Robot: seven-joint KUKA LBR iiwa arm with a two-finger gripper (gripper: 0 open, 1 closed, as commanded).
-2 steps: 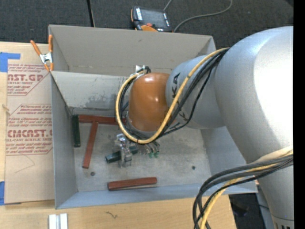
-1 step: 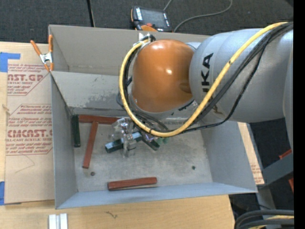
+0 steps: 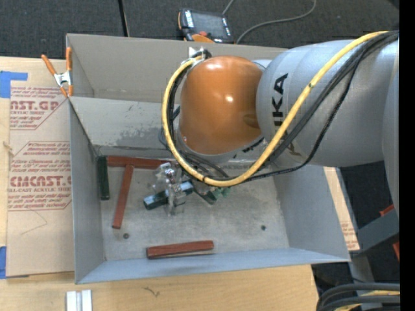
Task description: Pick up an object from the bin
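Observation:
My gripper (image 3: 171,190) hangs below the orange wrist cover, low over the middle of the bin floor. A small dark, teal-tinged piece (image 3: 154,201) lies right at its lower left, touching or nearly touching the metal tip. To the left, a red-brown stick (image 3: 121,197) stands lengthwise on the floor. Its top end meets a second red-brown stick (image 3: 133,162) lying along the back wall.
A dark green bar (image 3: 103,178) lies against the left wall. A third red-brown stick (image 3: 179,249) lies flat along the front wall. The big arm and its cables cover the bin's right and back. The floor to the gripper's right is bare.

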